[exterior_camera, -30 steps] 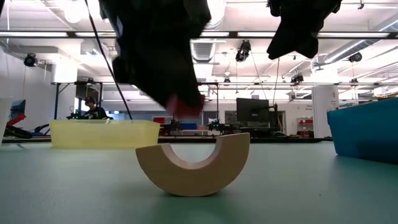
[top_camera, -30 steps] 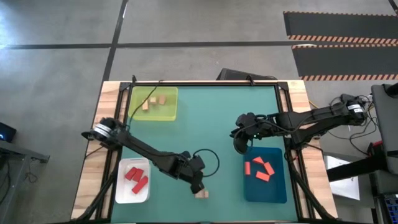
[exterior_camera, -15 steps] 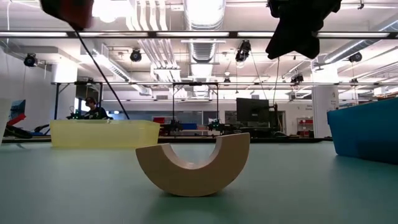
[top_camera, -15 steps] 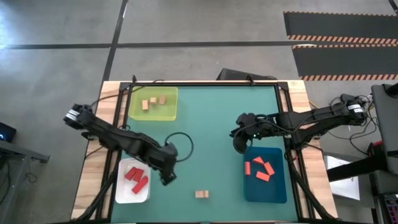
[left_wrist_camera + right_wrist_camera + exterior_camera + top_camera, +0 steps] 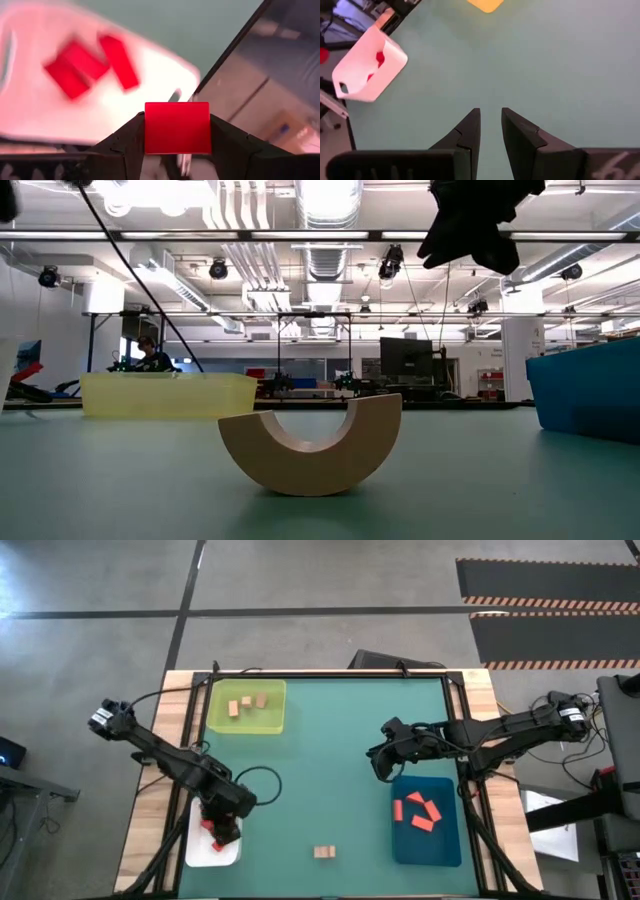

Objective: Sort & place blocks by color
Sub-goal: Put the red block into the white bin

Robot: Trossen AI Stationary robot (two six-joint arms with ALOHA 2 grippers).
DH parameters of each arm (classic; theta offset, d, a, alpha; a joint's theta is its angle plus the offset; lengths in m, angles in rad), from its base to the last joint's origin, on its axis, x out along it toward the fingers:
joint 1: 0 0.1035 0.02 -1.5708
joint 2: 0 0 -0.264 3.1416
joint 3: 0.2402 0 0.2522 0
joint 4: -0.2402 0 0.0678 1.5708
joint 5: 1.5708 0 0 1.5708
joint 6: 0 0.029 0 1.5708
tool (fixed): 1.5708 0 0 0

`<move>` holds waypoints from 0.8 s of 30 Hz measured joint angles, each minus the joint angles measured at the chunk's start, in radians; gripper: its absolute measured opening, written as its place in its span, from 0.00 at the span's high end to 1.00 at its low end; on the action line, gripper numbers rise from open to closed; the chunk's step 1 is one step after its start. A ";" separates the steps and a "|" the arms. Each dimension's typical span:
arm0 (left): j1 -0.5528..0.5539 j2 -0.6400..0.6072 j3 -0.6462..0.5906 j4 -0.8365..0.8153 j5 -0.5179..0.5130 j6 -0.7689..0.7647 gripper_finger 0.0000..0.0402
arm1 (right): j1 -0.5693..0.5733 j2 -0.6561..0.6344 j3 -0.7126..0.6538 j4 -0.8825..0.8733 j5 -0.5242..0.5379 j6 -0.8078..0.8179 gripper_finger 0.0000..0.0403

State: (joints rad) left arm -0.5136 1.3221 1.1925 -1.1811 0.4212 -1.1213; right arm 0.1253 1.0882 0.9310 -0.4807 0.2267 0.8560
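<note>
Over the white tray point(image 5: 199, 850), at its near end, the left claw point(image 5: 226, 831) hangs clenched on a red block point(image 5: 177, 128); the left wrist view shows that block pinched square between the two fingers, with the tray and its other red blocks point(image 5: 89, 63) below. A second ago this claw was beside the tan arch block point(image 5: 323, 853), well out on the green table point(image 5: 330, 760) from the tray, and half a second ago it was midway back; now it has arrived above the tray. That suggests the carry is done and the drop is the step in hand: the fingers need only part for the red piece to join its own colour.

Farther from the white tray, the arch block lies alone on the mat, rocking side down in the low view point(image 5: 311, 443), and looks to be the last piece unsorted. Tan blocks point(image 5: 246, 703) sit in the yellow-green tray point(image 5: 272, 720) beyond the white one. Across the table from the white tray, the blue tray point(image 5: 449, 840) holds the orange blocks point(image 5: 418, 811), and the right claw point(image 5: 382, 772) waits just beside it, fingers nearly closed and empty.
</note>
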 joint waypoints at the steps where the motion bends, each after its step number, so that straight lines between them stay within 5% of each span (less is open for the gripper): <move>1: -0.004 -0.004 -0.030 0.001 0.037 -0.005 0.58 | 0.000 0.000 0.000 0.000 0.008 0.013 0.83; 13: -0.038 -0.003 -0.354 0.032 0.195 0.043 0.58 | 0.000 0.000 0.000 0.000 0.013 0.065 0.83; 24: -0.043 -0.003 -0.407 0.205 0.224 0.019 0.58 | 0.000 0.000 0.000 0.001 0.037 0.110 0.83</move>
State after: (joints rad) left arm -0.5569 1.3193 0.7853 -0.9763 0.6454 -1.1026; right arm 0.1253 1.0878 0.9310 -0.4801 0.2637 0.9661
